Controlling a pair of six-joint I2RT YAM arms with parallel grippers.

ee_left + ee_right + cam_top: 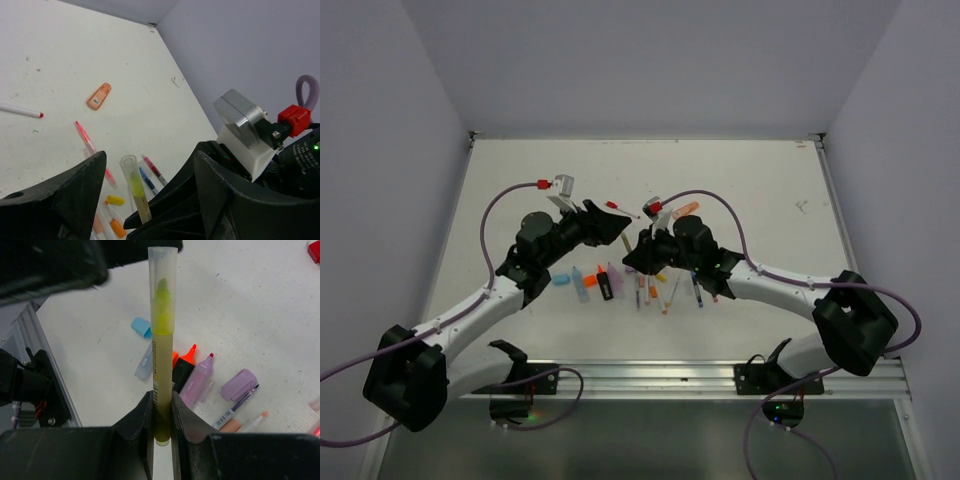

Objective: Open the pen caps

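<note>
Jaws of the right gripper (162,412) pinch a yellow highlighter (162,370) by its barrel. Its clear cap (163,285) is still on and pokes up between the wide-spread jaws of the left gripper (150,159). Next, I judge, the left must close on the cap and pull straight off. Other pens (650,285) litter the white tabletop (740,180), and pale walls (620,60) enclose it.

Slim yellow highlighter pen (162,390): smooth plastic barrel, translucent frosted plastic cap (162,270). White table (260,315): matt, finely grained, lightly scuffed.
</note>
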